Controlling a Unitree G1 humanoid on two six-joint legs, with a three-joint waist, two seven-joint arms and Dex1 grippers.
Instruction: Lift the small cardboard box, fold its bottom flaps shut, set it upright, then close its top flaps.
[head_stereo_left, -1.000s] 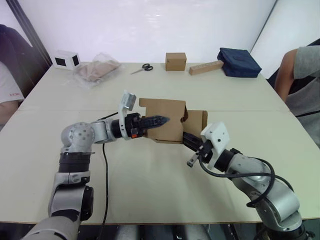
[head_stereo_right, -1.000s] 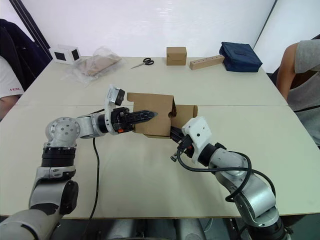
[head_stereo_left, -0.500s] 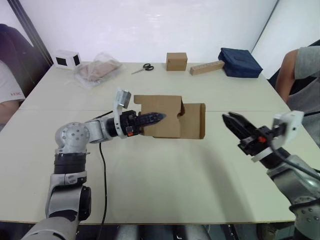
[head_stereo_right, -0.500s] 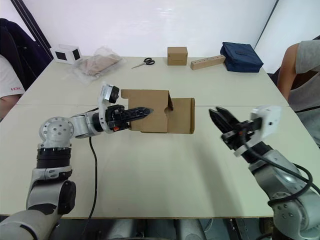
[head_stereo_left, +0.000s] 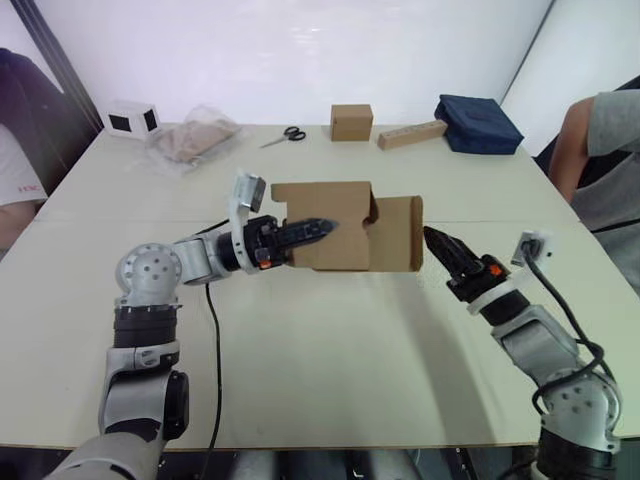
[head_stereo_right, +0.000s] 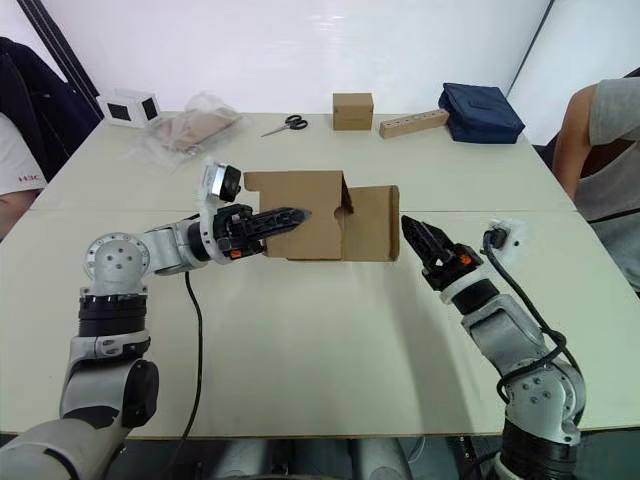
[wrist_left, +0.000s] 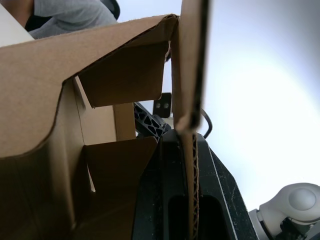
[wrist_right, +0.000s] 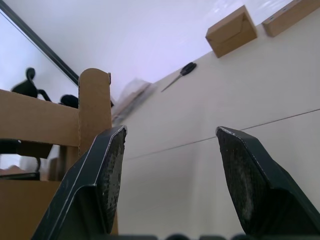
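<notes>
The small cardboard box (head_stereo_left: 350, 215) hangs above the middle of the table (head_stereo_left: 330, 340), one open end facing right with a flap (head_stereo_left: 402, 234) sticking out. My left gripper (head_stereo_left: 322, 227) is shut on the box's near wall; in the left wrist view the corrugated edge (wrist_left: 189, 150) runs between its fingers. Just right of that flap my right gripper (head_stereo_left: 434, 242) is open, pointing at the box and holding nothing. In the right wrist view its two fingers (wrist_right: 107, 170) stand well apart, with the box (wrist_right: 92, 100) beside one of them.
Along the table's far edge lie a cube-shaped brown box (head_stereo_left: 351, 122), a long tan block (head_stereo_left: 411, 135), scissors (head_stereo_left: 282, 137), a navy bag (head_stereo_left: 478, 124), a plastic bag (head_stereo_left: 193, 143) and a white box (head_stereo_left: 131, 119). People sit at the left edge (head_stereo_left: 15, 190) and right edge (head_stereo_left: 605, 150).
My right gripper let go of the box and opened, swung out to the right, then came back close to the right flap. The left arm raised the box slightly.
</notes>
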